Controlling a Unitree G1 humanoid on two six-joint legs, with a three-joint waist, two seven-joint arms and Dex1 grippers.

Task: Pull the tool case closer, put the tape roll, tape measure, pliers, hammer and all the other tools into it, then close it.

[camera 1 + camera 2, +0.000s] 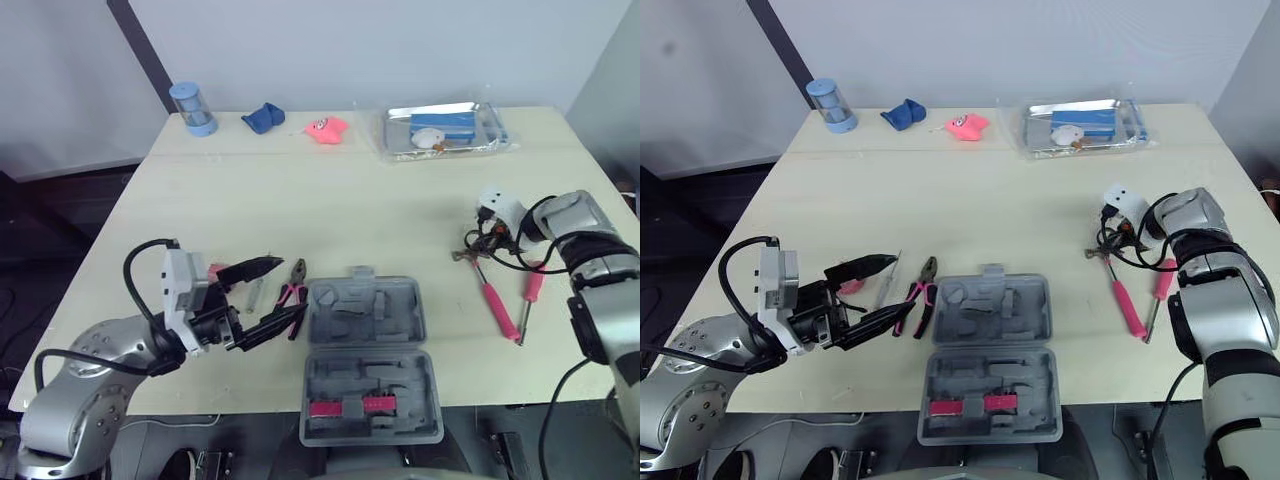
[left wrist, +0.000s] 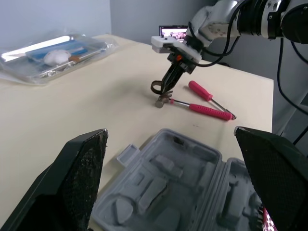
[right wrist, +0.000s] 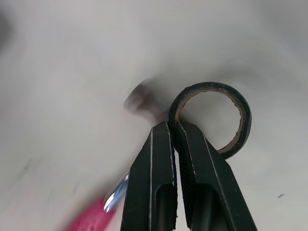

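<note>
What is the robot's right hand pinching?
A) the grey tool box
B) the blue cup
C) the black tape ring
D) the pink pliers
C: the right gripper has its two black fingers shut on the wall of the black tape roll.

Silver arms, black cables, black fingers
</note>
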